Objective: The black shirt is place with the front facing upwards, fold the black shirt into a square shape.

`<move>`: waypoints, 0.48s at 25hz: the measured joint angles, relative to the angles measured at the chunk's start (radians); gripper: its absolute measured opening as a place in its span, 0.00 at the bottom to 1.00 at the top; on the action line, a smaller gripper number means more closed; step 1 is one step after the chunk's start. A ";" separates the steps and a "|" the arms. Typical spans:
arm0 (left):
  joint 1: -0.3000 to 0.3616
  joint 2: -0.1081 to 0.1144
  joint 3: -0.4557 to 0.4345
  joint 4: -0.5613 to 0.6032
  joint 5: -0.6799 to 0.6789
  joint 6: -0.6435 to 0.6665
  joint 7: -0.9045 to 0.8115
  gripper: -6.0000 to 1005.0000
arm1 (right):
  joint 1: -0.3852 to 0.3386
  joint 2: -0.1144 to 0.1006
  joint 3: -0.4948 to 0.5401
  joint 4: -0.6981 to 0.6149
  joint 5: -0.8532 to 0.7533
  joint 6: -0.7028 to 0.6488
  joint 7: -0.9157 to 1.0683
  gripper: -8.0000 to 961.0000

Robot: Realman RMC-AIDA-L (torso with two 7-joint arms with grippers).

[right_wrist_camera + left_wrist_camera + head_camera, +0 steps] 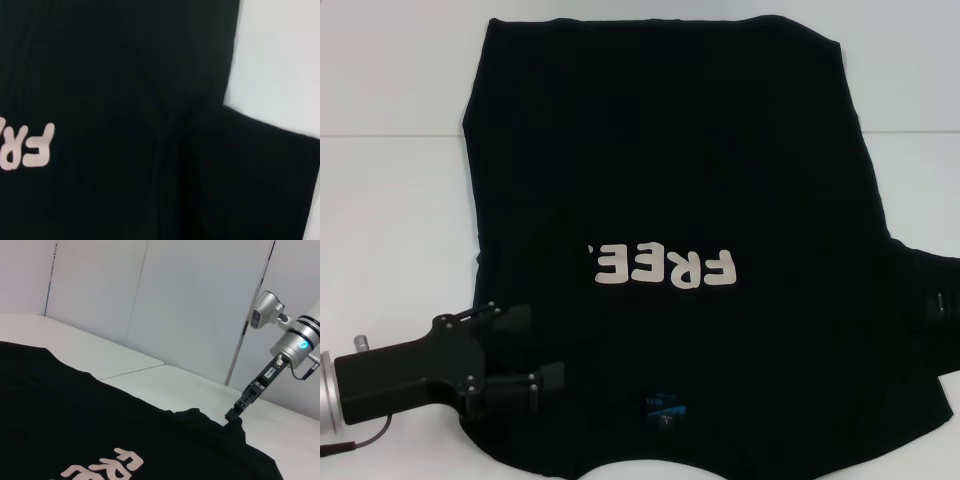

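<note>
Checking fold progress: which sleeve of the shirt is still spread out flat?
The sleeve on the robot's right juts past the black shirt. On the other side no sleeve shows beside the left gripper.

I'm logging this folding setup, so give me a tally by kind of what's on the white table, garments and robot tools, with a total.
Plain black cloth T-shirt with cream "FREE" lettering: 1
Black robot tools: 2, the left tool at the shirt's left edge near the collar, the right tool at the shirt's right sleeve
Total: 3
</note>
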 joint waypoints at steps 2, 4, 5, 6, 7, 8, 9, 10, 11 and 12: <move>0.000 0.000 0.000 0.000 0.002 -0.001 0.000 0.93 | 0.004 0.000 -0.005 0.008 0.000 0.009 0.001 0.92; -0.001 0.000 0.000 0.000 0.002 -0.001 0.000 0.93 | 0.007 -0.001 -0.007 0.014 -0.002 0.010 0.006 0.92; -0.001 0.000 0.000 0.000 0.002 -0.001 0.000 0.93 | 0.008 -0.002 -0.011 0.017 -0.005 0.011 0.012 0.92; -0.002 0.001 0.000 0.000 0.002 -0.001 0.000 0.93 | 0.008 -0.004 -0.017 0.019 -0.007 0.012 0.021 0.92; -0.003 0.001 0.000 0.000 0.002 -0.001 0.000 0.93 | 0.008 -0.007 -0.022 0.019 -0.007 0.014 0.029 0.92; -0.004 0.001 -0.001 0.000 0.002 -0.002 0.000 0.93 | 0.008 -0.008 -0.026 0.019 -0.008 0.016 0.034 0.92; -0.004 0.001 -0.001 0.000 0.002 -0.003 0.000 0.93 | 0.006 -0.010 -0.027 0.018 -0.008 0.016 0.037 0.90; -0.004 0.001 -0.001 0.000 0.002 -0.004 0.000 0.93 | 0.005 -0.012 -0.027 0.016 -0.008 0.016 0.039 0.87; -0.005 0.001 -0.002 0.000 0.002 -0.004 0.000 0.93 | 0.005 -0.013 -0.027 0.015 -0.008 0.015 0.039 0.85; -0.005 0.001 -0.002 0.000 0.002 -0.004 0.000 0.93 | 0.004 -0.014 -0.028 0.013 -0.008 0.013 0.040 0.83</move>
